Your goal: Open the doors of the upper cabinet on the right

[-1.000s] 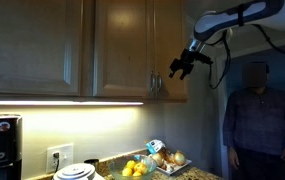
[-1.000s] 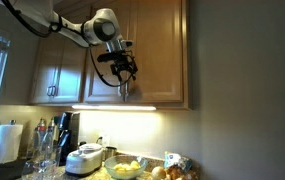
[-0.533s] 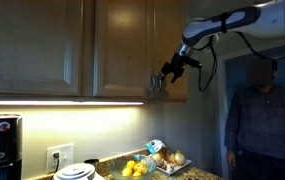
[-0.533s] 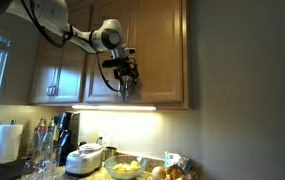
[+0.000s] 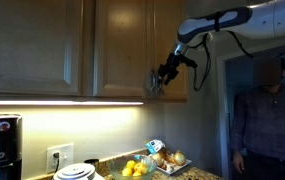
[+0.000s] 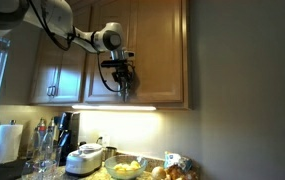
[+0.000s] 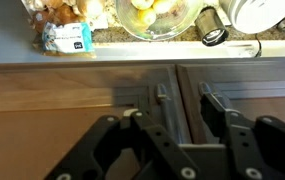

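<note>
1. The hand (image 5: 160,77) has come in from off the right-hand edge of the upper cabinet (image 6: 162,40). It now sits low on the doors (image 5: 122,45), right at the two bar handles (image 7: 162,98).
2. Its fingers (image 7: 130,118) have narrowed from fully spread to roughly half open. In the wrist view they stand on either side of the left handle, and I can't see them clamped on it.
3. To my eye this is the start of the grasp. Both doors are still shut, with the seam closed, so no pull has begun.
4. Compared with the earlier frames, the arm has reached further across.
</note>
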Available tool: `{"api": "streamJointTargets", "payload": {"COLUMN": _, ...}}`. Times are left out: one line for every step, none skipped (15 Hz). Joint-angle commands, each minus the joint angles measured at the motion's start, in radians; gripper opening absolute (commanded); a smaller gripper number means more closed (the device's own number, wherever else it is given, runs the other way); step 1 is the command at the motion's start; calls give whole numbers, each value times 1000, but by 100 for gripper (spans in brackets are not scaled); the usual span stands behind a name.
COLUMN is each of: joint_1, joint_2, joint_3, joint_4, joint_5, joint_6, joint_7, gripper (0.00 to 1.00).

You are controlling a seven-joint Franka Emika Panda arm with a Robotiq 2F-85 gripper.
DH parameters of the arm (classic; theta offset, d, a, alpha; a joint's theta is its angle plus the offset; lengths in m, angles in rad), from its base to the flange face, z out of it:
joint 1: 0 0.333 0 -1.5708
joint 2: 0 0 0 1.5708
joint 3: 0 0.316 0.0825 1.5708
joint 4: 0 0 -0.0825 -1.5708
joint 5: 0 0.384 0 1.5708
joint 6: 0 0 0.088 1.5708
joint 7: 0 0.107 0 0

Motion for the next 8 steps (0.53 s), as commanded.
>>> {"api": "streamJointTargets", "payload": {"joint_1": 3, "joint_2": 2, "joint_3": -4, "joint_4": 43, "joint_5": 23, "joint_6": -64, "joint_7": -13, "gripper": 27}}
{"api": "streamJointTargets", "payload": {"joint_1": -2, "joint_2": -3, "joint_3": -2, "joint_4": 36, "joint_5": 10, "joint_6": -59, "joint_7": -18, "gripper": 22}}
{"api": "streamJointTargets", "payload": {"joint_1": -3, "joint_2": -4, "joint_3": -3, "joint_4": 36, "joint_5": 2, "joint_6": -56, "joint_7": -21, "gripper": 14}}
{"api": "streamJointTargets", "payload": {"joint_1": -6, "joint_2": -4, "joint_3": -4, "joint_4": 33, "joint_5": -9, "joint_6": -53, "joint_7": -21, "gripper": 8}}
{"api": "streamJointTargets", "payload": {"joint_1": -8, "joint_2": -4, "joint_3": -5, "joint_4": 32, "joint_5": -16, "joint_6": -51, "joint_7": -25, "gripper": 6}}
{"api": "streamJointTargets", "payload": {"joint_1": -9, "joint_2": -3, "joint_3": -5, "joint_4": 30, "joint_5": -21, "joint_6": -52, "joint_7": -28, "gripper": 5}}
{"api": "streamJointTargets", "payload": {"joint_1": -10, "joint_2": -4, "joint_3": -5, "joint_4": 29, "joint_5": -27, "joint_6": -51, "joint_7": -29, "gripper": 2}}
{"api": "streamJointTargets", "payload": {"joint_1": -11, "joint_2": -4, "joint_3": -3, "joint_4": 26, "joint_5": -46, "joint_6": -51, "joint_7": -28, "gripper": 32}}
